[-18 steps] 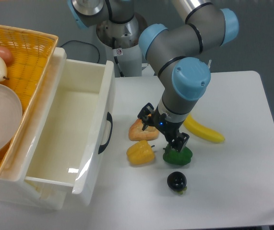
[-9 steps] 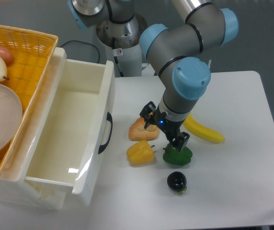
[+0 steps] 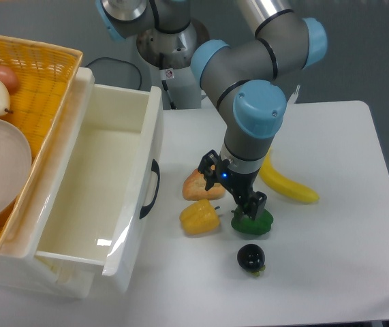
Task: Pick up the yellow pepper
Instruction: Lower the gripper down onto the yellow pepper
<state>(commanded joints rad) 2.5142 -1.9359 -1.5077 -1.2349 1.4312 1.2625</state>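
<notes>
The yellow pepper (image 3: 199, 216) sits on the white table, just right of the open drawer's front. It is small, blocky and glossy. My gripper (image 3: 234, 189) hangs open just above and to the right of it, with nothing between its fingers. One fingertip (image 3: 211, 167) is over the bread roll (image 3: 199, 185), the other (image 3: 257, 202) over the green pepper (image 3: 253, 222). The yellow pepper is apart from both fingers and fully in view.
A banana (image 3: 288, 185) lies right of the arm. A dark round fruit (image 3: 251, 257) rests near the table's front. The open white drawer (image 3: 105, 184) and its black handle (image 3: 152, 189) stand left. A wicker basket (image 3: 34, 88) with fruit and a bowl sits at the far left.
The arm has shifted slightly left, carrying the gripper a little closer to the yellow pepper. The fruits have not moved.
</notes>
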